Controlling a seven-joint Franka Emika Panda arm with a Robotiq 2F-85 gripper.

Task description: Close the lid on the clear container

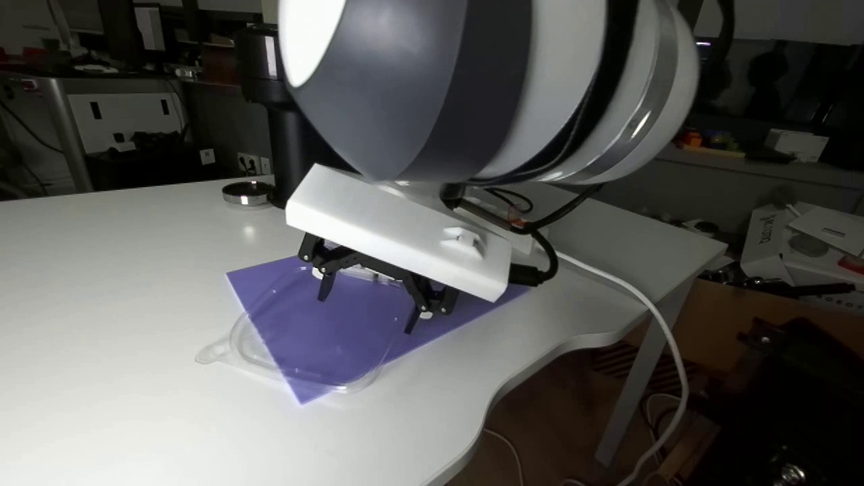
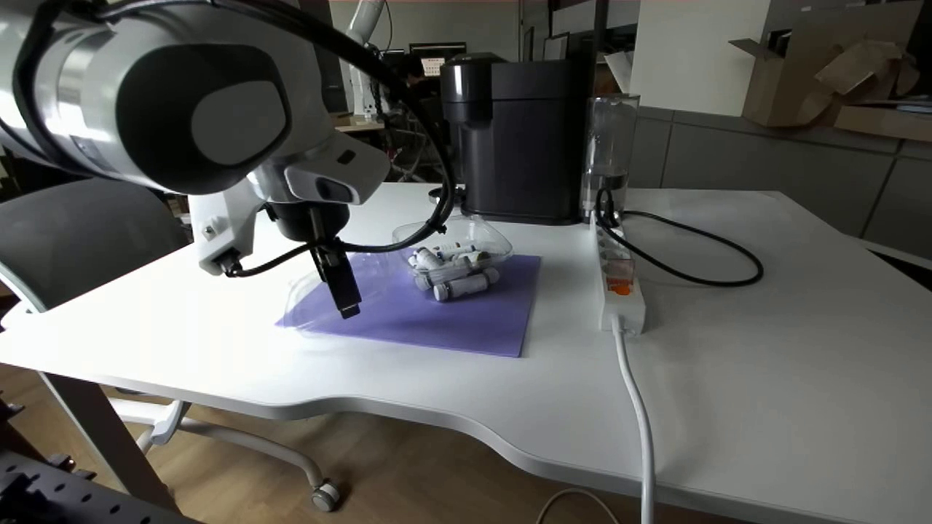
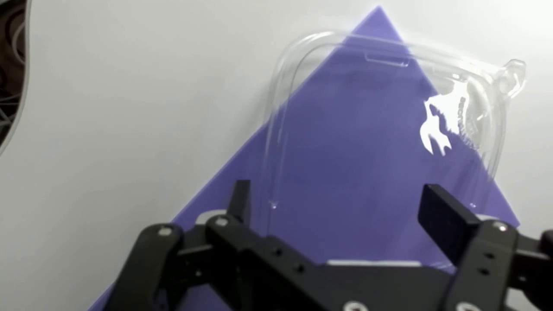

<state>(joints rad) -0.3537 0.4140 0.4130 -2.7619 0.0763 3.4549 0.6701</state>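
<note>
The clear container [image 2: 491, 234] stands open on the purple mat in an exterior view, with several white and grey cylinder pieces [image 2: 466, 284] showing through its wall. In an exterior view only a sliver of it shows behind my gripper. The see-through lid [image 3: 354, 129] lies flat beside the container, partly over the mat's corner, with a small tab at one corner. The lid also shows in an exterior view [image 1: 331, 344]. Whether it is joined to the container is hidden. My gripper [image 1: 368, 314] is open and empty above the lid; its fingers spread wide in the wrist view [image 3: 335, 190].
The purple mat [image 2: 466, 331] lies on the white table near its curved front edge [image 2: 466, 429]. A white power strip [image 2: 620, 291] with cables lies beside the mat. A black machine [image 2: 531, 145] stands behind, with a round metal-rimmed piece [image 1: 247, 193] by it.
</note>
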